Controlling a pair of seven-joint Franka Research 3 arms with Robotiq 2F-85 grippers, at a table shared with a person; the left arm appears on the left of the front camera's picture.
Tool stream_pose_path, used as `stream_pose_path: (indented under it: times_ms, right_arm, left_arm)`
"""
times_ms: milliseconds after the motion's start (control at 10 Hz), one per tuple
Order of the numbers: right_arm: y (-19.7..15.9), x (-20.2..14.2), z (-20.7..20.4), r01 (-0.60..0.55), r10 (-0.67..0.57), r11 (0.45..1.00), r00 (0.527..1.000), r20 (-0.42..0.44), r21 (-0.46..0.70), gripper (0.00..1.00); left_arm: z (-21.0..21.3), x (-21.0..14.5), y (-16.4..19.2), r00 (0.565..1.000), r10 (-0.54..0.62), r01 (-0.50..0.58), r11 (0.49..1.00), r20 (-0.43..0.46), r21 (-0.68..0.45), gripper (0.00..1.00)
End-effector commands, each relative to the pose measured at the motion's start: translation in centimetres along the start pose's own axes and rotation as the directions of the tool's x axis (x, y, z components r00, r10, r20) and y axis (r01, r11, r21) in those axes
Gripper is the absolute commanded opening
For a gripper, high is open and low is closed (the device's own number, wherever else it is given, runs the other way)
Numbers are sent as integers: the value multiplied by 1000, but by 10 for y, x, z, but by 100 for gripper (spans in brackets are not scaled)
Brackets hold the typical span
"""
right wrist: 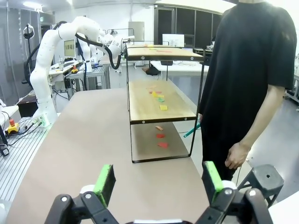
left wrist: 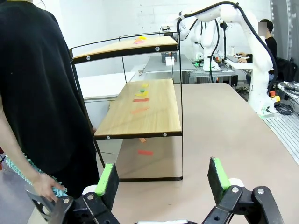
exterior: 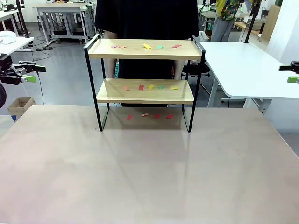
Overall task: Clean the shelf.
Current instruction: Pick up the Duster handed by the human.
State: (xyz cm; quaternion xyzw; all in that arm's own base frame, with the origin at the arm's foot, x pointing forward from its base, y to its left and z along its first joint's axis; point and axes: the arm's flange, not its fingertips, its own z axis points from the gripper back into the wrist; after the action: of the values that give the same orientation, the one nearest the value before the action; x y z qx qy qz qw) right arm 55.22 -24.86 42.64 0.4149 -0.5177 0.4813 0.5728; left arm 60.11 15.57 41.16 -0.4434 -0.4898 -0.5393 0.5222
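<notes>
Ahead of our left gripper (left wrist: 162,175) the matte beige table (left wrist: 224,126) carries the shelf (left wrist: 145,112): smooth pale wooden boards in a thin black metal frame. Both claws hover level, gaping wide and empty. From our right gripper (right wrist: 158,179) the shelf also stands ahead. Small flat coloured scraps (left wrist: 140,99) dot its boards.

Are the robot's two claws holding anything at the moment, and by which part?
Nothing. The left gripper and the right gripper are both open and empty.
</notes>
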Motion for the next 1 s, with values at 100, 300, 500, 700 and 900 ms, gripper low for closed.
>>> stream_pose_path:
  times_ms: [100, 300, 500, 700, 900]
  right_arm:
    - [-3, 7, 0, -2, 2, 1000, 999, 32, -6, 100]
    - [-3, 8, 1, -3, 3, 1000, 999, 37, -9, 100]
    - [-3, 9, 1, 0, 1, 1000, 999, 44, -15, 100]
    - [-1, 1, 0, -3, 3, 1000, 1000, 9, -5, 100]
    - [-1, 1, 0, -3, 3, 1000, 1000, 9, -5, 100]
  left_arm:
    - [-1, 4, 6, 999, 21, -21, 1000, 38, -15, 100]
    - [-2, 3, 6, 999, 24, -23, 999, 44, -22, 100]
    - [-3, 3, 7, 997, 37, -35, 999, 67, -19, 100]
    - [-3, -4, 1, 1000, 20, -20, 1000, 21, -22, 100]
    - [-3, -4, 1, 1000, 20, -20, 1000, 21, -22, 100]
